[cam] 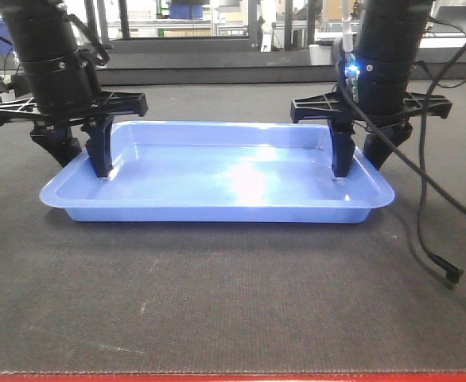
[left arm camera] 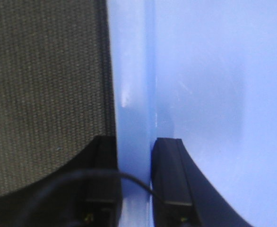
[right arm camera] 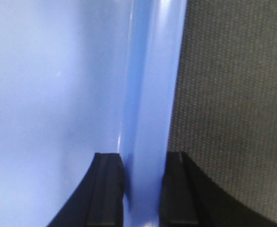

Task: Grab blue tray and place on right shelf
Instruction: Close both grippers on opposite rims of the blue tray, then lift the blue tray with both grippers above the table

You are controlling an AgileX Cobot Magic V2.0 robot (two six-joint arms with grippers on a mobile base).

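The front view takes in the whole scene: one blue tray (cam: pixel 217 171) lies flat and long-side-on on the dark fabric tabletop (cam: pixel 217 294), with two arms coming down at its short ends. At the left end, the left gripper (cam: pixel 82 163) straddles the rim, one finger outside and one inside the tray. Only the left wrist view shows the grip closely: the left gripper (left arm camera: pixel 134 179) has narrowed onto the rim and side wall, with both black fingers (left arm camera: pixel 169 179) pressed against blue plastic, fabric to the left and the tray floor to the right. The tray holds nothing, and open fabric stretches between its near rim and the red table edge (cam: pixel 233 377). At the right end, the right gripper (cam: pixel 362 163) straddles the rim in the same way. Its wrist view shows the right gripper (right arm camera: pixel 143 189) pinching the rim between two fingers (right arm camera: pixel 108 189), fabric to the right. One black cable (cam: pixel 424 231) trails over the fabric beside the tray's right corner.
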